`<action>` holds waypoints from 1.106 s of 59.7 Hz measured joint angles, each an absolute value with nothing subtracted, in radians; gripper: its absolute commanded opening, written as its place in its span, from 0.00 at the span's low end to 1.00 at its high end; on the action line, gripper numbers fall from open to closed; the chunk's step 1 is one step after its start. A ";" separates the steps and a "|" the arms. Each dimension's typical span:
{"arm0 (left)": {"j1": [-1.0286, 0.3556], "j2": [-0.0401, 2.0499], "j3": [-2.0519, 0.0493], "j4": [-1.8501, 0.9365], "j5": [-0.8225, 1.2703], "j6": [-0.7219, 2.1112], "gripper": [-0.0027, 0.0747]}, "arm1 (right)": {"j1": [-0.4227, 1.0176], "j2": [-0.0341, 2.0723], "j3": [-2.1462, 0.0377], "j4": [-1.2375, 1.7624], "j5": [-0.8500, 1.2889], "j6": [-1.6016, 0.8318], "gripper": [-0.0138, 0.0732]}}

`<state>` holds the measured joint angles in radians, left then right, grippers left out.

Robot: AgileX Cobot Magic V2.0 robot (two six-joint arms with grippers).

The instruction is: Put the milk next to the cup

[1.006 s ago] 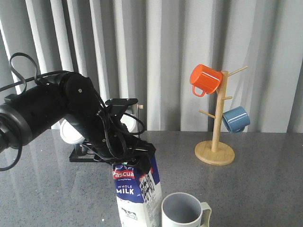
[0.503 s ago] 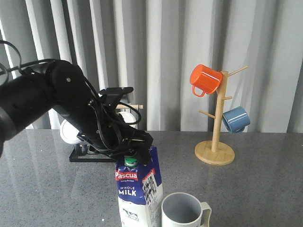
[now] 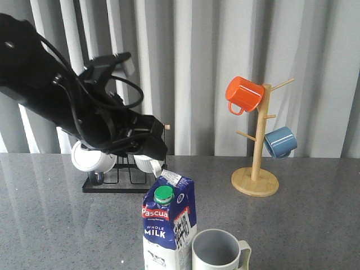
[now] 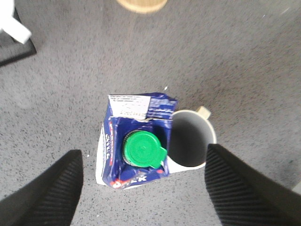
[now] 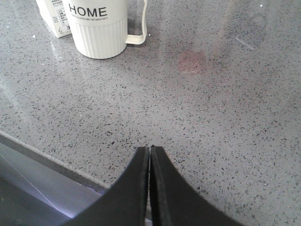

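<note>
We note the milk (image 3: 167,225) standing touching the cup's (image 3: 216,251) left; left end effector (image 4: 141,188) spread above, right end effector (image 5: 149,160) pressed together.

The milk (image 3: 167,228), low in the front view, reads "Pascual" on its red band and "WHOLE MILK" beneath. The cup (image 5: 98,27) bears "HOME".

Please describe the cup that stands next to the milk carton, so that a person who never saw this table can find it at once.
Start from the tall blue-and-white milk carton with the green cap, near the front edge of the grey table. The cup stands close against the carton's right side. It is a white ribbed mug with a grey inside, a side handle and black "HOME" lettering, and unlike the orange mug and blue mug it hangs on no rack.
</note>
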<state>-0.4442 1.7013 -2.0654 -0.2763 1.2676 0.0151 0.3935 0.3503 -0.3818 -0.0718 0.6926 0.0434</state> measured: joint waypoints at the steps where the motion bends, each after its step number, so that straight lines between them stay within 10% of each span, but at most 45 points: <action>1: -0.444 1.692 -2.065 -0.276 1.268 0.015 0.71 | 0.394 0.350 -0.382 -0.072 0.693 0.043 0.15; 14: -0.444 1.518 -2.065 -0.241 1.271 0.015 0.61 | 0.394 0.350 -0.382 -0.072 0.693 0.043 0.15; 32: -0.444 1.228 -1.975 -0.080 1.276 0.015 0.02 | 0.394 0.350 -0.382 -0.072 0.693 0.043 0.15; 66: -0.444 0.550 -0.935 -0.092 0.823 -0.127 0.02 | 0.394 0.350 -0.382 -0.072 0.693 0.043 0.15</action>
